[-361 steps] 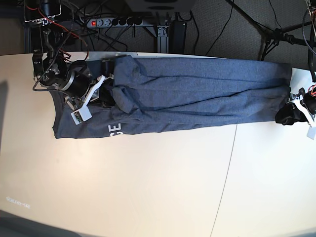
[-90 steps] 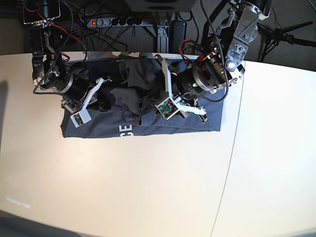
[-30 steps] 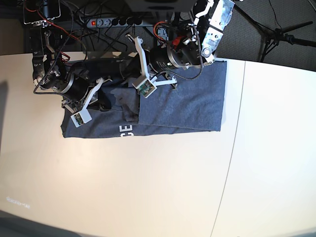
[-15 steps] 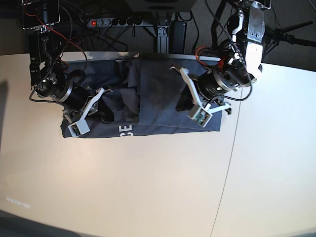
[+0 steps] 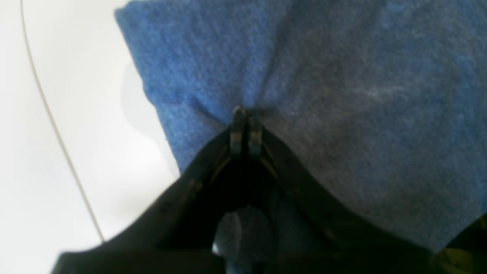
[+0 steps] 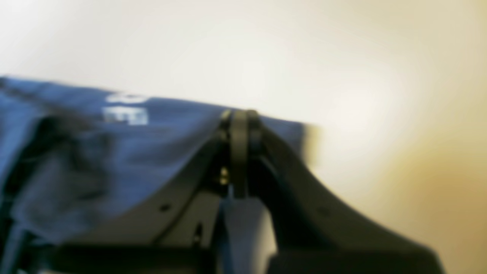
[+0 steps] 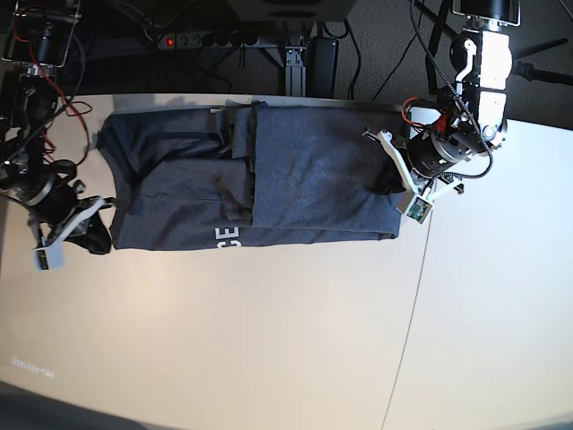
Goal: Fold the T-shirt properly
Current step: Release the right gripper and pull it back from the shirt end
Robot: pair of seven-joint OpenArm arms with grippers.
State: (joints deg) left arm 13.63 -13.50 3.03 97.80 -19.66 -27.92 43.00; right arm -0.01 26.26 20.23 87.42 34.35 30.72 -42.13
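Base view is evenly bright and sharp; both wrist views are blurred (the right one worse).

I work in a robotics lab: a plain cream-white table, a black power strip with a red lit switch, loose black cables and tripod legs behind.

The T-shirt is heathered slate-blue with white block letters near one edge. The table is plain cream-white. Both tools are black.
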